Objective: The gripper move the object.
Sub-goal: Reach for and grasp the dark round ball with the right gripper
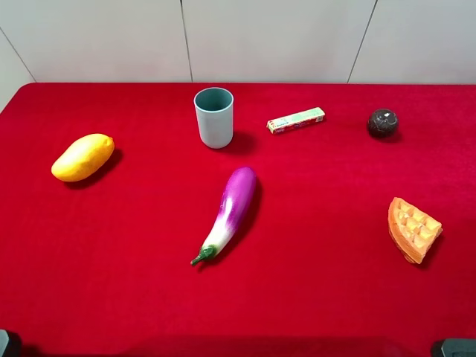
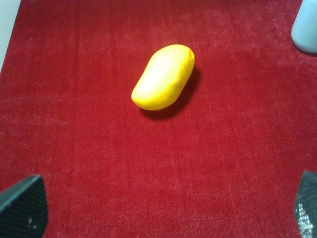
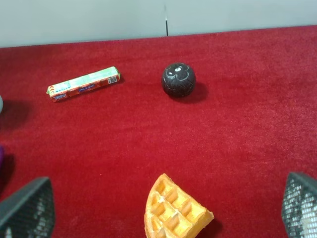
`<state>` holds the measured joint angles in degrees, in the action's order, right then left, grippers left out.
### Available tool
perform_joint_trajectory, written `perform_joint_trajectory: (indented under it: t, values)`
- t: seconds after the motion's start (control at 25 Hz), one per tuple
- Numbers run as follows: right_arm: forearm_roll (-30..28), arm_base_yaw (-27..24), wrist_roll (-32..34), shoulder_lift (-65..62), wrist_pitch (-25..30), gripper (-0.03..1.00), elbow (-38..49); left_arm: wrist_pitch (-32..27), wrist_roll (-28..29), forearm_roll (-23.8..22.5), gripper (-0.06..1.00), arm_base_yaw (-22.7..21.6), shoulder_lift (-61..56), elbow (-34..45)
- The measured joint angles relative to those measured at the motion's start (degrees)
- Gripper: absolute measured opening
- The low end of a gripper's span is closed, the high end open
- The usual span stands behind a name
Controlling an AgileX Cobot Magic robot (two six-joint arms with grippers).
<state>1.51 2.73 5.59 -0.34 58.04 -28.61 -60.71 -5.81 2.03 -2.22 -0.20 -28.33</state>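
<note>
The small dark mottled ball (image 1: 382, 123) rests on the red cloth at the far right; in the right wrist view the ball (image 3: 179, 79) shows pale marks on top. My right gripper (image 3: 164, 203) is open and empty, its fingers (image 3: 27, 208) spread wide at the near edge, well short of the ball, with the waffle wedge on the cloth ahead of them. My left gripper (image 2: 163, 208) is open and empty, near the table's front left, short of the mango. In the high view only dark corners of the arms show at the bottom edge.
An orange waffle wedge (image 1: 413, 229) lies near right. A grey-blue cup (image 1: 214, 117) and a gum box (image 1: 296, 120) stand at the back middle. A purple eggplant (image 1: 230, 212) lies at centre, a yellow mango (image 1: 82, 157) at left. A white wall backs the table.
</note>
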Motion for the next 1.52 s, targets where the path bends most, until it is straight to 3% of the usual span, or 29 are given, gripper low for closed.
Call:
perform_joint_trajectory:
  t: [0.88,1.52]
  values:
    - [0.0,0.0,0.0,1.9,-0.1,0.69,-2.2,0.0,0.0,0.0,0.99,0.0,0.0,0.0]
    - [0.0,0.0,0.0,41.7,-5.2,0.69,-17.2,0.0,0.0,0.0,0.99,-0.1,0.0,0.0]
